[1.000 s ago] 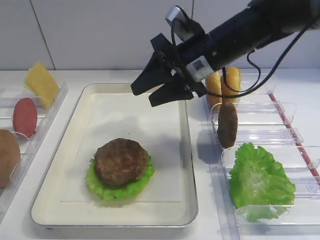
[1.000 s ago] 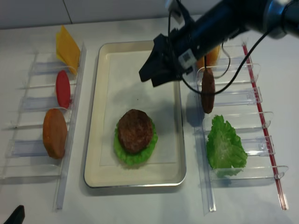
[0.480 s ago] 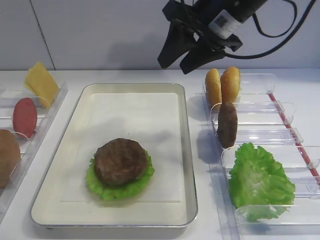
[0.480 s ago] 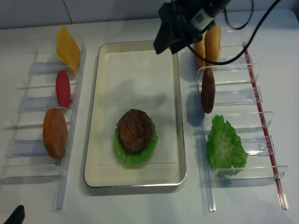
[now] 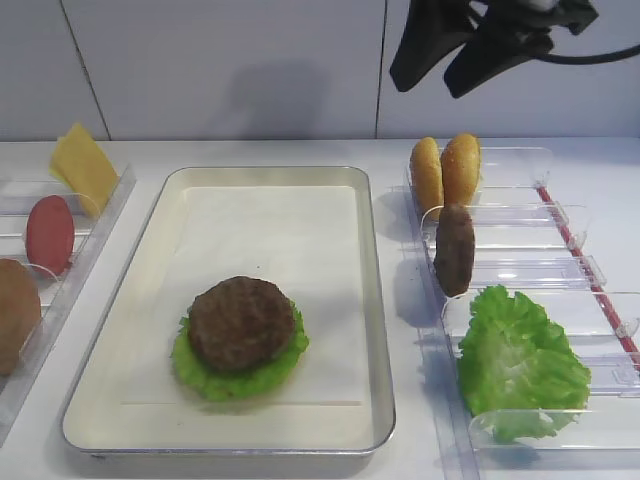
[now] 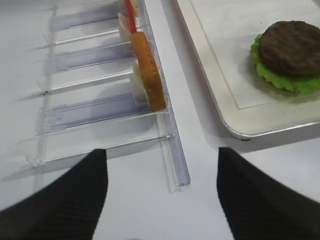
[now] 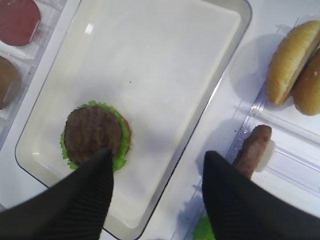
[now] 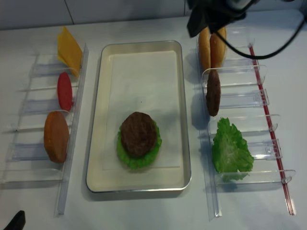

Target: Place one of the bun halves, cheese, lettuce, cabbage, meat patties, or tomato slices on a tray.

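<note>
The tray (image 5: 372,300) holds one meat patty (image 5: 240,322) lying on a lettuce leaf (image 5: 205,378). A second patty (image 5: 455,250) stands upright in the right holder, behind another lettuce leaf (image 5: 520,360) and in front of two bun halves (image 5: 445,172). On the left are the cheese (image 5: 83,165), a tomato slice (image 5: 50,235) and a bun half (image 5: 14,315). Cabbage is out of view. My right gripper (image 5: 462,55) hangs open and empty high above the buns. My left gripper (image 6: 162,172) is open over bare table in front of the left holder.
Clear plastic holders (image 8: 240,98) line the tray's right side, and a matching rack (image 8: 45,103) lines its left. A red strip (image 8: 268,124) runs along the right holders' outer edge. A white wall rises behind the table.
My right gripper has risen and swung back to the right, from over the tray's far corner to high above the buns, staying open. The food has not moved.
</note>
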